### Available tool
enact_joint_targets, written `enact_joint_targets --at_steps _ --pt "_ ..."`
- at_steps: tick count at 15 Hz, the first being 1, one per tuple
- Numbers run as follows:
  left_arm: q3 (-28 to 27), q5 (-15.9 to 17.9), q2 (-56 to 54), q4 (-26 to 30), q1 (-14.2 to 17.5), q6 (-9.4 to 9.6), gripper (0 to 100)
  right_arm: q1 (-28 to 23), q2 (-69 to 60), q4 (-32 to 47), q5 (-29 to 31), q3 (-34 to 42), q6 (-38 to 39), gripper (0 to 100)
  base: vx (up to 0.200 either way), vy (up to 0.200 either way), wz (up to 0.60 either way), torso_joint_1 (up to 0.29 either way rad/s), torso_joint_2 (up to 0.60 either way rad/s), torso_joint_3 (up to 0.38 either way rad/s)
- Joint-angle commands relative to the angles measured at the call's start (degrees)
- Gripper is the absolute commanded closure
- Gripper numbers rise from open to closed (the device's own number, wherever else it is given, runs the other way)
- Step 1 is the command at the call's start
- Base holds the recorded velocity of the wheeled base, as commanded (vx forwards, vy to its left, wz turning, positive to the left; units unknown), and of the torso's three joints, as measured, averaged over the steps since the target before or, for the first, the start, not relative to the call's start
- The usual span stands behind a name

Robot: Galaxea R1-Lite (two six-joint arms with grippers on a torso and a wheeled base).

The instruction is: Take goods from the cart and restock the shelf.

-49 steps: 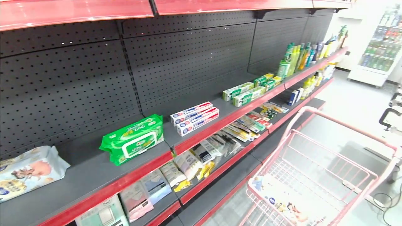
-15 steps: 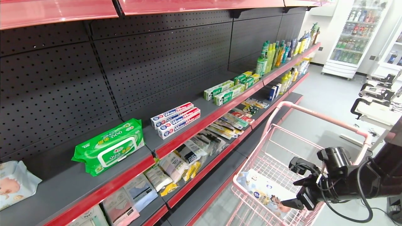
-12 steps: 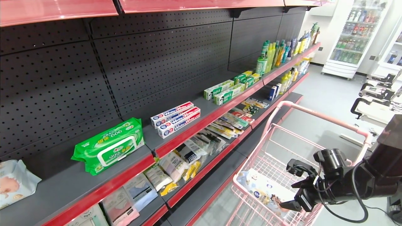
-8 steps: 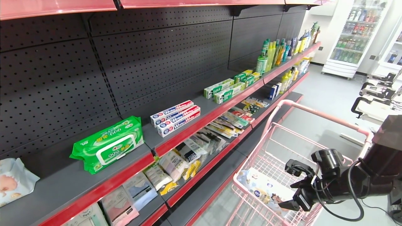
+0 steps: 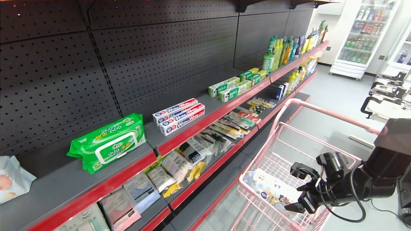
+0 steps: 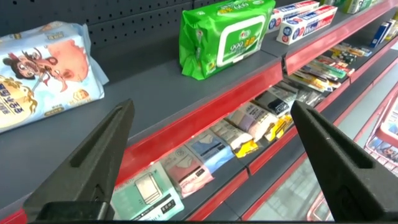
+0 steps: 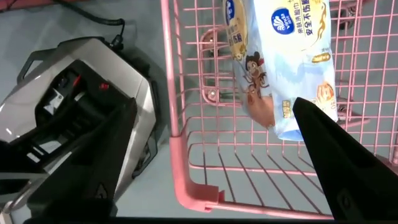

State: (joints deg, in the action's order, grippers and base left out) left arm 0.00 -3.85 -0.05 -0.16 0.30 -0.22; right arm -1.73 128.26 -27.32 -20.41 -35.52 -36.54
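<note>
Your right claw [image 5: 297,189] hangs over the pink cart [image 5: 321,110], fingers spread wide with nothing between them. Just below it, the pale blue cartoon pack [image 7: 286,56] lies flat on the cart's wire floor, near a corner of the basket; you cannot tell whether a fingertip touches it. Your left claw [image 6: 211,162] is spread too and empty, held in front of the shelf [image 6: 149,93]. On that grey board lie a green wipes pack [image 6: 227,34] and a second cartoon pack [image 6: 43,68], apart from each other. The toothpaste boxes [image 5: 179,114] sit just beyond the green one.
</note>
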Motion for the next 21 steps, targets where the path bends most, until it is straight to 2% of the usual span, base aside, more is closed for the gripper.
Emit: enact_joint_targets --at_steps 1,10,15,21 --pt "0.00 -0.01 0.05 -0.02 0.05 -0.04 0 -0.20 0.77 -0.01 0.10 -0.51 -0.03 0 0.000 0.000 0.00 -0.149 0.33 0.178" --pt "0.00 -0.01 0.05 -0.02 0.05 -0.04 0 -5.65 1.65 0.07 1.33 -5.08 -4.60 0 0.000 0.000 0.00 -0.156 0.34 0.181" --pt "0.00 -0.01 0.05 -0.02 0.05 -0.04 0 -7.41 5.25 0.07 1.51 -9.83 -6.18 0 0.000 0.000 0.00 -0.016 0.03 0.013" --pt "0.00 -0.01 0.05 -0.02 0.05 -0.04 0 -7.76 7.27 0.07 0.90 -11.41 -7.06 0 0.000 0.000 0.00 0.000 0.00 0.000"
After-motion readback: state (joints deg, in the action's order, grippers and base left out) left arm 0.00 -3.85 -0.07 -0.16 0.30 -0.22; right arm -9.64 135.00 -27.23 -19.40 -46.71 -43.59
